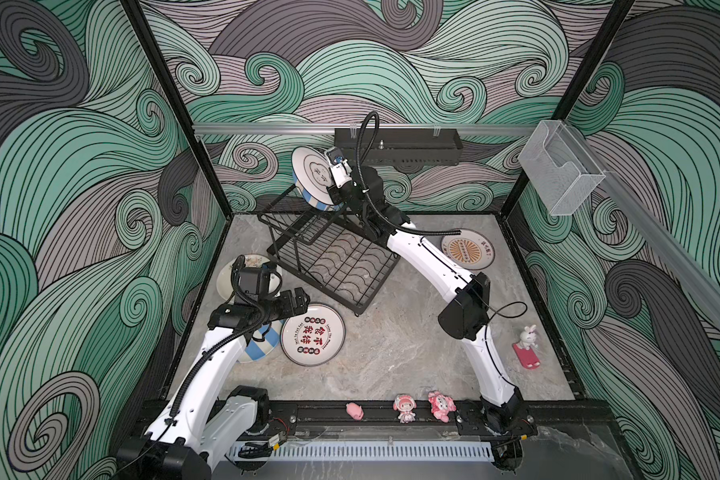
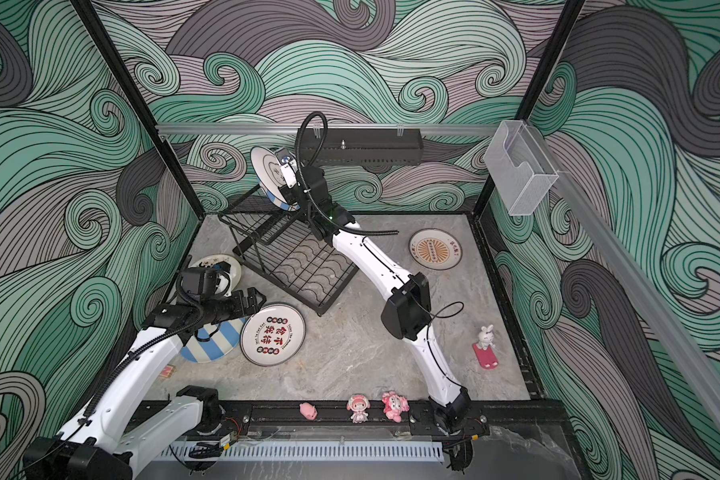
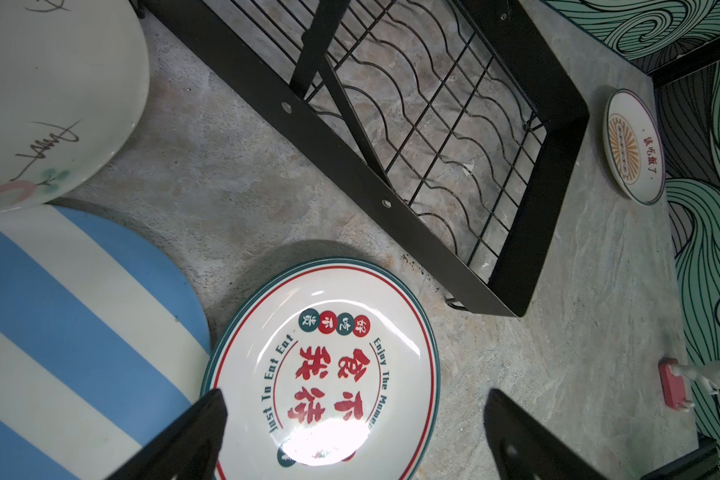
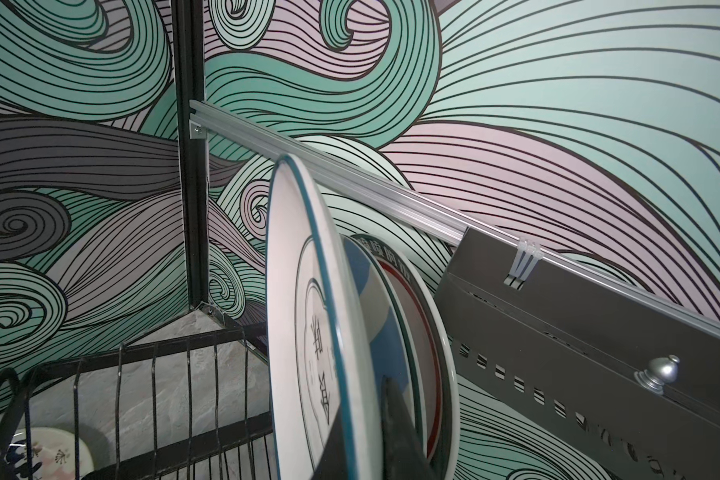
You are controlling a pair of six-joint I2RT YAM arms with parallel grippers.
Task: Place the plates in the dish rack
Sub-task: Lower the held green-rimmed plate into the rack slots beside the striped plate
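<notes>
Hazards at this stage were assessed as follows.

The right tool (image 1: 336,171) was clamped on the rim of the teal-rimmed plate (image 4: 300,311). This plate was held on edge over the raised upper tier of the rack (image 1: 313,279), just beside a blue-striped plate (image 4: 375,307) and a red-rimmed plate (image 4: 418,324) stood in that tier. The lower rim of the held plate was hidden, so it could not be told whether it was seated between the wires.

1. Release before seating was judged the chief risk. An unseated plate would be expected to tip against its neighbours or drop to the lower grid tray.
2. Contact with the blue-striped plate was considered likely if the held plate were pushed sideways, since the two stood very close. Chipping, or toppling of both racked plates, could result.
3. The rack did not appear to be fixed to the counter (image 1: 391,345). A hard downward or sideways push could shift it.
4. The wall shelf (image 1: 395,151) hung near the right arm, and a careless withdrawal could strike it.

The left tool (image 3: 354,395) was held with its jaws apart above the lettered plate (image 1: 312,334), which lay flat on the counter, and nothing was gripped. A flat plate offers little edge to the jaws, so it was judged liable to slide toward the striped plate (image 2: 208,343) just beside it.
</notes>
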